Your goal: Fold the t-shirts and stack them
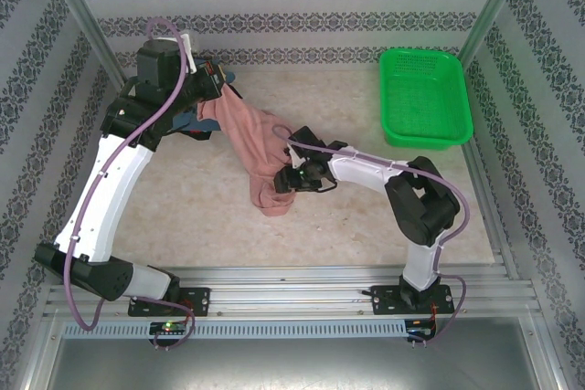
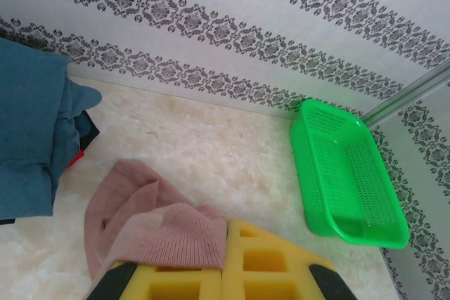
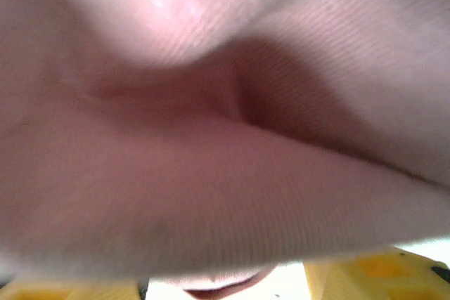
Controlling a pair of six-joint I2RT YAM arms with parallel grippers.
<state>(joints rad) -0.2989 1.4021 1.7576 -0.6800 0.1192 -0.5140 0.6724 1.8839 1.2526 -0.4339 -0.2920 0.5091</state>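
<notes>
The green basket (image 1: pixel 425 139) sat at the far right of the pale surface (image 1: pixel 366 226). Well to the left of the basket, the dusty-pink t-shirt (image 1: pixel 260 148) hung in a long bunched drape. Its upper end was raised far from the basket and its lower end trailed down onto the surface on the side nearer the arms' bases.

The left hand (image 1: pixel 215 79) was at that raised end, farthest from the basket. In its wrist view its yellow pads (image 2: pixel 176 282) were pressed together on a ribbed edge of the pink cloth.

The right hand (image 1: pixel 294 175) was at the lower part of the drape, on the side facing the basket. In its wrist view pink cloth lay close over the lens, with a yellow pad (image 3: pixel 380 272) at each bottom corner. The hand was open, not clamped on the cloth.

A folded blue-grey t-shirt (image 2: pixel 28 131) lay beyond the pink one from the basket, with a sliver of red and dark cloth under its edge.
</notes>
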